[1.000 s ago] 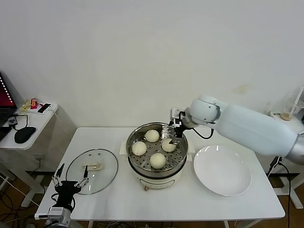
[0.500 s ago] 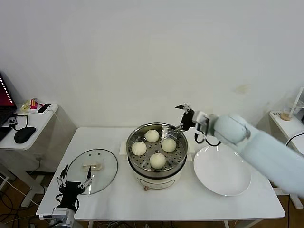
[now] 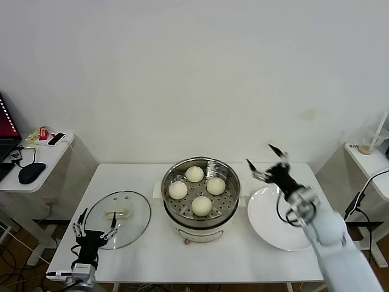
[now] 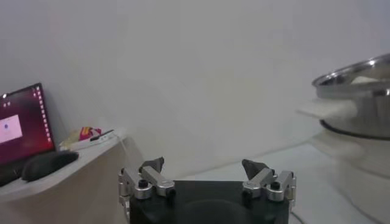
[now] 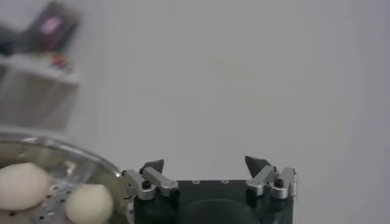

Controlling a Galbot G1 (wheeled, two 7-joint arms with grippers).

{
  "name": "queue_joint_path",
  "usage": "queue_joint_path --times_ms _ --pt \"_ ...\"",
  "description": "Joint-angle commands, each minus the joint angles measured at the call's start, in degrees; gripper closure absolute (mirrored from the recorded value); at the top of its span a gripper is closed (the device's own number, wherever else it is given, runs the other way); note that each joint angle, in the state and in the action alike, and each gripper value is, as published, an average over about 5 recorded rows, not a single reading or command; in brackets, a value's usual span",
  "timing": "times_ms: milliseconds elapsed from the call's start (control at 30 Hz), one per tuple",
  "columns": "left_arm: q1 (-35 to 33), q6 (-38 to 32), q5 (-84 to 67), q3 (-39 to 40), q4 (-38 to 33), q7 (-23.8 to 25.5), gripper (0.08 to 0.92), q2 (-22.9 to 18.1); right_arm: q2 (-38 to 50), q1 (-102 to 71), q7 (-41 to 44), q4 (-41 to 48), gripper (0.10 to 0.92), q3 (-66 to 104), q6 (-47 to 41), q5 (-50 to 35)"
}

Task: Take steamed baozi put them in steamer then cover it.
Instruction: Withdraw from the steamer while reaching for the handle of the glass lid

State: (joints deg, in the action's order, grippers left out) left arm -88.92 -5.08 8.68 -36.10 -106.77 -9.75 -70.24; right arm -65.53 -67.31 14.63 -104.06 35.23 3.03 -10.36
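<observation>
The steamer (image 3: 229, 201) stands mid-table, uncovered, with several white baozi (image 3: 202, 205) on its perforated tray. Its cover (image 3: 130, 226), a glass lid with a cream handle, lies flat on the table to the steamer's left. My left gripper (image 3: 95, 226) is open and empty at the lid's near edge; the left wrist view shows its gripper (image 4: 203, 165) with the steamer (image 4: 359, 91) off to one side. My right gripper (image 3: 262, 159) hangs open and empty to the right of the steamer, over the far-left rim of the plate. In the right wrist view, the gripper (image 5: 206, 163) holds nothing and two baozi (image 5: 21, 185) lie in the pot.
An empty white plate (image 3: 267, 234) lies right of the steamer, partly under my right arm. A side table (image 3: 45, 155) with a mouse and a laptop (image 3: 6, 125) stands at the left. Another small table with a cup (image 3: 366, 148) is at the far right.
My right arm has drawn back from over the steamer and swung right toward the plate, gripper still open. The left gripper has edged slightly along the lid's near rim.
</observation>
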Motion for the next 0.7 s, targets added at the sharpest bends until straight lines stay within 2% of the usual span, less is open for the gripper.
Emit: queue_joint_path --times_ms 33,167,300,700 --pt "-0.86 -2.39 36.26 -3.43 6.14 -3.82 0.177 4.61 -17.42 -23.74 -0.67 -3.58 0.203 21.77 7.11 3.57" --pt "-2.90 -3.50 51.36 -5.26 6.55 -3.80 0.177 5.76 -18.49 -25.61 -1.81 -4.67 0.203 23.39 6.38 5.31" --pt "-2.94 -3.73 59.28 -4.43 7.03 -3.23 0.177 5.92 -19.31 -26.60 -2.38 -5.60 0.203 23.89 4.87 4.54" --pt "7.56 -2.39 63.12 1.39 14.46 -2.09 0.177 5.43 -20.90 -27.62 -2.29 -4.51 0.203 23.70 4.35 6.45"
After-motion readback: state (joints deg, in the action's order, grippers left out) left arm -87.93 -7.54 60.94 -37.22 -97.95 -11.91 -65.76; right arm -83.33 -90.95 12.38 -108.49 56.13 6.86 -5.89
